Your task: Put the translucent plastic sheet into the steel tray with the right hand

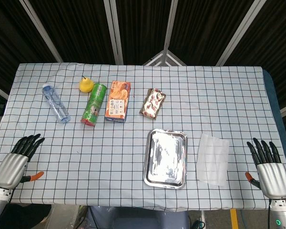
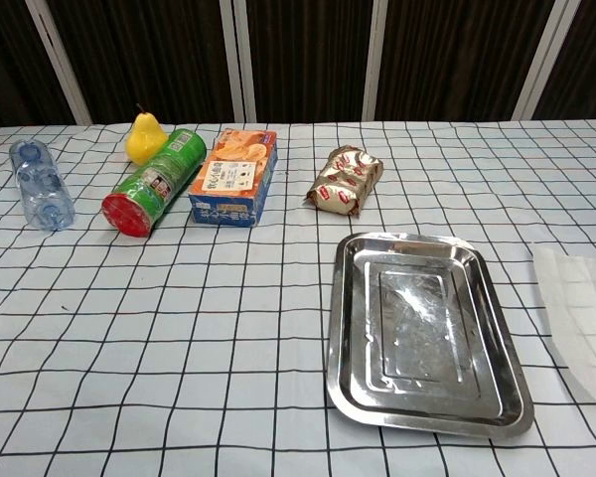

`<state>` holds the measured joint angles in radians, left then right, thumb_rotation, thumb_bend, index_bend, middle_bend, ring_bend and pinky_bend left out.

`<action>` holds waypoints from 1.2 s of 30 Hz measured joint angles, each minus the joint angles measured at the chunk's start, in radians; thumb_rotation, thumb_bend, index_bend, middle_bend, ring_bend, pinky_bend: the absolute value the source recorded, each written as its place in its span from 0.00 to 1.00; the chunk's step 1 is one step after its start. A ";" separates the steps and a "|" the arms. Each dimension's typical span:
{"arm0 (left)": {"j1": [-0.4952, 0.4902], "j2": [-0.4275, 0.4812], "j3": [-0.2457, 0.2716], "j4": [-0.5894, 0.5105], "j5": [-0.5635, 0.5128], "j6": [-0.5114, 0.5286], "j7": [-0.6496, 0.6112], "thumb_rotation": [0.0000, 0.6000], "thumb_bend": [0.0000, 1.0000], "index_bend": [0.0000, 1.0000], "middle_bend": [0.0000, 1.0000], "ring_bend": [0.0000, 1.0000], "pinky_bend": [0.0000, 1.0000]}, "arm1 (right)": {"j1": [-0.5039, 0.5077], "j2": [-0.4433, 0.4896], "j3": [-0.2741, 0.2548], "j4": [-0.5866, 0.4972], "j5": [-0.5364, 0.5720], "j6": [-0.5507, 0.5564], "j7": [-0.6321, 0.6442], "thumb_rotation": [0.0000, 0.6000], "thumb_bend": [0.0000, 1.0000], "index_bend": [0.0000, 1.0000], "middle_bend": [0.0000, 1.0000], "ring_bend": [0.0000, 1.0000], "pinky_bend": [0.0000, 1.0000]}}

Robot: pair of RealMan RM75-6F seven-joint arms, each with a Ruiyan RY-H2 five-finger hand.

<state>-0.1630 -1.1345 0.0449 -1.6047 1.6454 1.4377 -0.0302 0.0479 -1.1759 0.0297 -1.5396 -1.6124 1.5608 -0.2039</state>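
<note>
Seen from the head view, a steel tray [image 1: 166, 158] is laid flat on the checked tablecloth [image 1: 219, 95], and every other place is given from it. The translucent plastic sheet [image 1: 212, 158] is spread flat on the cloth just beside the tray's right rim, apart from it and outside it. The right hand [image 1: 268, 164] is held beyond the sheet, further right of the tray at the table's edge, with its fingers stretched out and apart and nothing gripped. The left hand [image 1: 16, 158] is placed well to the left of the tray near the opposite edge, fingers likewise spread and empty. Behind the tray a wrapped snack pack [image 1: 153, 102] is set, and further left behind it an orange box [image 1: 118, 100], a green can [image 1: 94, 104] lying on its side, a yellow pear [image 1: 86, 84] and a clear bottle [image 1: 56, 102] are lined up.

From the chest view, the steel tray [image 2: 422, 330] is shown empty, its inside reflecting light. The translucent plastic sheet [image 2: 579, 311] is seen to its right, cut off by the frame edge, not touching the rim. The snack pack [image 2: 347, 180] is found behind the tray; the box [image 2: 234, 176], can [image 2: 155, 183], pear [image 2: 145, 138] and bottle [image 2: 41, 184] are ranged to the left behind it. Neither hand is caught in this view.
</note>
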 measured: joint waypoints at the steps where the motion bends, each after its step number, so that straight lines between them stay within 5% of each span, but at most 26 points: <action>1: 0.000 0.000 0.000 0.000 0.000 0.000 0.000 1.00 0.01 0.00 0.00 0.00 0.00 | 0.000 0.000 0.000 0.001 -0.001 0.001 -0.001 1.00 0.24 0.00 0.00 0.00 0.00; 12: 0.001 0.000 0.001 0.001 0.002 0.003 -0.001 1.00 0.01 0.00 0.00 0.00 0.00 | 0.001 -0.005 -0.013 0.003 -0.028 0.002 0.004 1.00 0.24 0.00 0.00 0.00 0.00; 20: -0.003 -0.003 0.000 0.005 0.006 -0.001 0.002 1.00 0.01 0.00 0.00 0.00 0.00 | 0.007 -0.043 -0.073 0.014 -0.085 -0.053 -0.027 1.00 0.24 0.00 0.00 0.00 0.00; 29: -0.004 -0.002 0.001 0.007 0.006 -0.003 -0.003 1.00 0.01 0.00 0.00 0.00 0.00 | 0.025 -0.126 -0.097 0.059 -0.090 -0.133 -0.118 1.00 0.24 0.17 0.00 0.00 0.00; 36: -0.002 -0.001 0.002 0.005 0.009 0.003 -0.004 1.00 0.01 0.00 0.00 0.00 0.00 | 0.028 -0.185 -0.101 0.134 -0.075 -0.158 -0.147 1.00 0.24 0.19 0.00 0.00 0.00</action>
<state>-0.1648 -1.1352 0.0470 -1.5998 1.6544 1.4403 -0.0342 0.0757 -1.3612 -0.0711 -1.4057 -1.6872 1.4026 -0.3508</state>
